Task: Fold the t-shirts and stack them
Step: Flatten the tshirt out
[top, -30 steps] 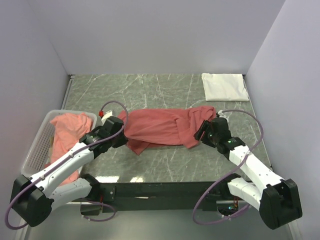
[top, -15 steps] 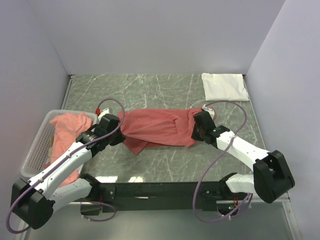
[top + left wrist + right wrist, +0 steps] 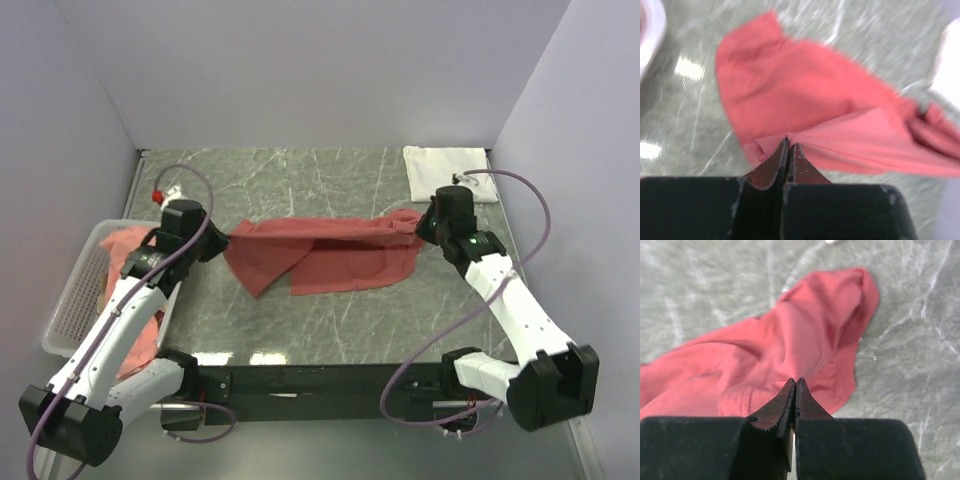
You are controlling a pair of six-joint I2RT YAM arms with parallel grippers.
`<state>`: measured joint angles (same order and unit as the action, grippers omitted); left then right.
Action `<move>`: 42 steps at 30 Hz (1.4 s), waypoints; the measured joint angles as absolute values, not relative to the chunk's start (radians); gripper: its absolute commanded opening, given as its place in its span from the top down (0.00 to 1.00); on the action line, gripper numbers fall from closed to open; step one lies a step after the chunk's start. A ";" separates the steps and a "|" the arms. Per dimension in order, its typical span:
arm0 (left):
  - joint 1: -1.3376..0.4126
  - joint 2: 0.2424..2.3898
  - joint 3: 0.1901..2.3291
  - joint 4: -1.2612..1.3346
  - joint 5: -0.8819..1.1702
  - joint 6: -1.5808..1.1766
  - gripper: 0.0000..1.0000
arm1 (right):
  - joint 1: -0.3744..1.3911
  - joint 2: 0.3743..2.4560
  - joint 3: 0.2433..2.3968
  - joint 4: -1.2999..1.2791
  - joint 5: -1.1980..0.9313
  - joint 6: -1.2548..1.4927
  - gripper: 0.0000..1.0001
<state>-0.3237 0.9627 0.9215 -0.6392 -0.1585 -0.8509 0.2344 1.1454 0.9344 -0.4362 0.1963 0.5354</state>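
Observation:
A salmon-red t-shirt (image 3: 320, 250) is stretched across the middle of the table between both arms, its lower part hanging onto the marble. My left gripper (image 3: 222, 240) is shut on the shirt's left end (image 3: 790, 145). At the shirt's right end (image 3: 797, 382), my right gripper (image 3: 418, 228) is shut on the fabric. A folded white t-shirt (image 3: 450, 172) lies at the back right corner. More salmon t-shirts (image 3: 125, 250) sit in the basket at the left, partly hidden by the left arm.
A white mesh basket (image 3: 75, 300) stands at the table's left edge under the left arm. Grey walls close the table on the left, back and right. The marble tabletop (image 3: 300, 180) shows behind the stretched shirt.
The right gripper has shut on the shirt's right end and pulled up and right. The left gripper has drawn its end left and back. The bunched shirt is now pulled out long.

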 measured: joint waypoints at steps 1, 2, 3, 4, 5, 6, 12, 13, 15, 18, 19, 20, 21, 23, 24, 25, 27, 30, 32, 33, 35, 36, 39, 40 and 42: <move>-0.306 0.962 0.947 -0.640 -0.149 -0.849 0.99 | 0.224 1.114 0.934 -0.443 0.178 0.538 1.00; -0.289 0.959 0.974 -0.640 -0.137 -0.849 1.00 | 0.220 1.082 0.934 -0.449 0.162 0.542 1.00; -0.272 0.956 0.999 -0.642 -0.128 -0.847 1.00 | 0.218 1.047 0.934 -0.453 0.146 0.546 1.00; -0.260 0.954 1.023 -0.643 -0.122 -0.846 0.99 | 0.218 1.018 0.934 -0.459 0.133 0.553 1.00; -0.248 0.952 1.046 -0.642 -0.117 -0.842 1.00 | 0.218 0.983 0.934 -0.465 0.115 0.561 1.00; -0.239 0.947 1.064 -0.642 -0.116 -0.839 1.00 | 0.217 0.942 0.931 -0.465 0.096 0.571 0.99; -0.208 0.900 1.087 -0.664 -0.105 -0.828 1.00 | 0.213 0.612 0.694 -0.449 -0.012 0.682 0.65; -0.203 0.888 1.078 -0.664 -0.107 -0.827 1.00 | 0.209 0.535 0.633 -0.458 -0.020 0.704 0.62; -0.195 0.862 1.052 -0.671 -0.110 -0.827 1.00 | 0.205 0.463 0.561 -0.489 -0.030 0.730 0.57; -0.192 0.839 1.007 -0.680 -0.109 -0.827 1.00 | 0.205 0.458 0.488 -0.520 -0.035 0.749 0.49; -0.192 0.838 0.994 -0.681 -0.108 -0.827 1.00 | 0.205 0.466 0.478 -0.526 -0.035 0.753 0.47; -0.192 0.837 0.982 -0.682 -0.107 -0.827 1.00 | 0.205 0.482 0.468 -0.528 -0.034 0.756 0.46; -0.191 0.838 0.970 -0.682 -0.104 -0.827 1.00 | 0.205 0.500 0.465 -0.528 -0.034 0.756 0.45; -0.191 0.838 0.953 -0.683 -0.099 -0.828 1.00 | 0.204 0.543 0.465 -0.516 -0.035 0.757 0.45; -0.191 0.838 0.948 -0.682 -0.096 -0.828 1.00 | 0.205 0.571 0.465 -0.508 -0.036 0.758 0.45; -0.191 0.838 0.946 -0.681 -0.092 -0.828 0.99 | 0.205 0.596 0.464 -0.498 -0.039 0.760 0.45; -0.191 0.838 0.940 -0.677 -0.086 -0.828 1.00 | 0.207 0.638 0.453 -0.462 -0.043 0.767 0.45; -0.190 0.838 0.931 -0.671 -0.075 -0.828 1.00 | 0.228 0.702 0.417 -0.421 -0.034 0.778 0.45; -0.190 0.838 0.924 -0.663 -0.067 -0.828 1.00 | 0.257 0.749 0.402 -0.407 -0.018 0.786 0.45; -0.190 0.838 0.921 -0.661 -0.064 -0.828 1.00 | 0.270 0.775 0.400 -0.402 -0.010 0.789 0.45; -0.190 0.842 0.919 -0.659 -0.057 -0.828 0.99 | 0.296 0.818 0.400 -0.382 0.009 0.796 0.44; -0.190 0.843 0.918 -0.656 -0.052 -0.828 1.00 | 0.307 0.838 0.400 -0.372 0.023 0.797 0.43; -0.190 0.843 0.918 -0.654 -0.047 -0.828 1.00 | 0.332 0.878 0.400 -0.351 0.059 0.804 0.43; -0.190 0.843 0.918 -0.654 -0.046 -0.828 1.00 | 0.341 0.892 0.401 -0.348 0.073 0.807 0.43; -0.190 0.844 0.918 -0.653 -0.045 -0.828 1.00 | 0.352 0.909 0.401 -0.344 0.093 0.812 0.42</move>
